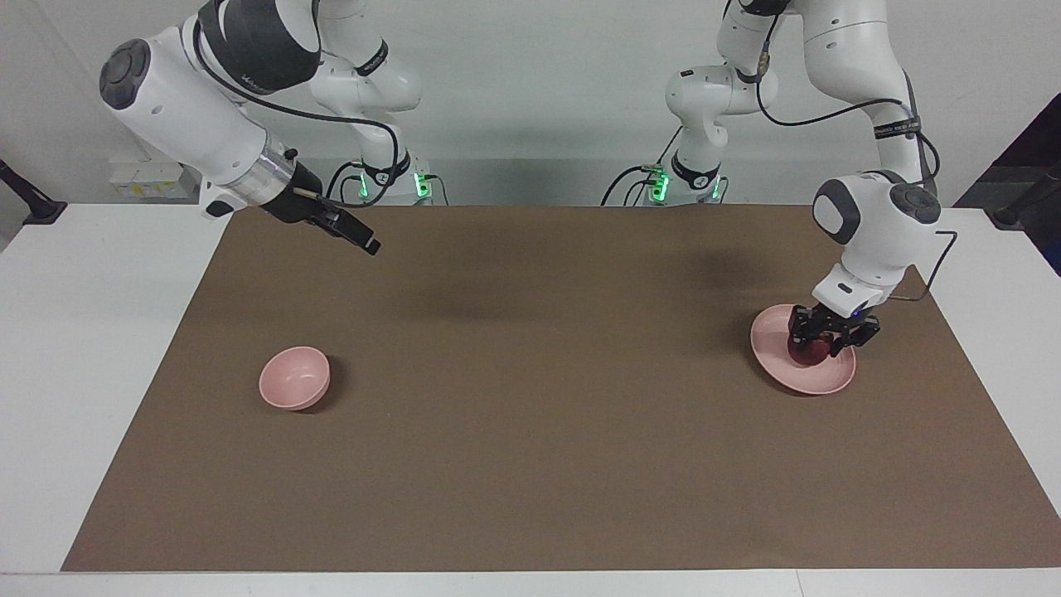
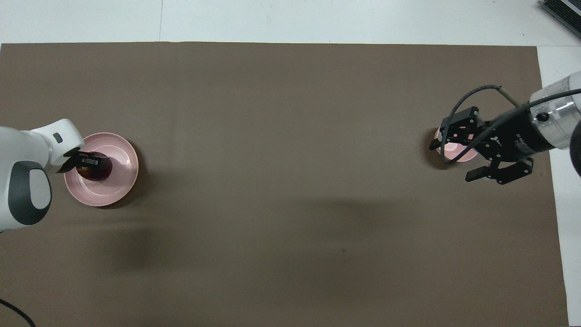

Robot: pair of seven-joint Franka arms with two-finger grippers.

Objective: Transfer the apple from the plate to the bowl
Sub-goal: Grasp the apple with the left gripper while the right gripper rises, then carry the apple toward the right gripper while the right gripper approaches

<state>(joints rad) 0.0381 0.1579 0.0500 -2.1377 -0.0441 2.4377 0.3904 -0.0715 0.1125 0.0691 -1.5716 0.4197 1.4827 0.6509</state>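
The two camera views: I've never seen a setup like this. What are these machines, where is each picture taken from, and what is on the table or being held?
These are two white robot arms at a table covered by a brown mat. One picture faces them from across the table; the other looks down from above their own end, so the sides are swapped between the two. On the mat lie a flat pink plate toward the left arm's end and a small pink bowl toward the right arm's end. The left tool is down on the plate, shut on the dark red apple, which is not yet lifted. The right tool hangs open in the air and holds nothing.
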